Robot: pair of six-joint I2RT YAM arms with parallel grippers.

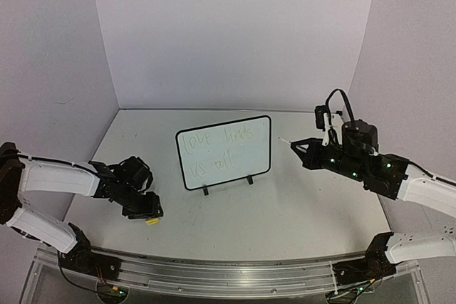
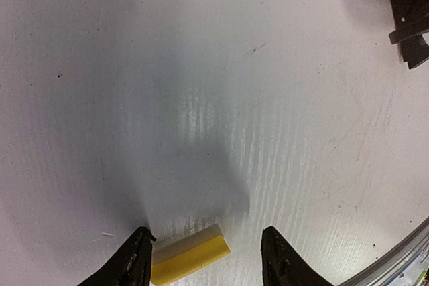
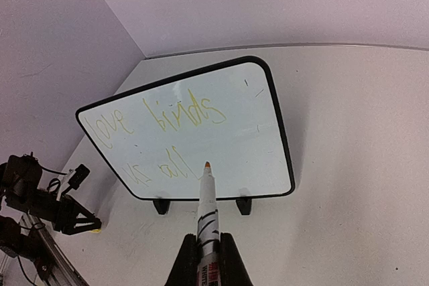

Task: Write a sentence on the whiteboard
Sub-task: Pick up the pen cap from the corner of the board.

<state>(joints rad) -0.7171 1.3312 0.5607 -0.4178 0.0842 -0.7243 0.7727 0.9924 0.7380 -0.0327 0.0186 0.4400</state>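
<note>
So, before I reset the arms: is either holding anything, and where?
Right gripper holds the marker by its barrel; left gripper, jaws open, holds nothing.

Whiteboard: the whiteboard [image 1: 224, 152] stands on its two feet at the middle of the table [image 1: 299, 204], its face toward the arms.
Sentence: the sentence [image 1: 214, 152] is on the whiteboard's face in two lines, the shorter one below the longer, toward 7 o'clock.
Left hand: the left hand [image 1: 148, 211] is at 8 o'clock from the whiteboard, well apart from it.
Small piece: the small piece [image 2: 191, 254] lies on the table between the left hand's fingers [image 2: 137, 259].
Right hand: the right hand [image 1: 299, 149] is at 3 o'clock from the whiteboard.
Marker: the marker [image 3: 207, 219] is in the right hand, its tip toward 10 o'clock, near the whiteboard's right edge.
</note>
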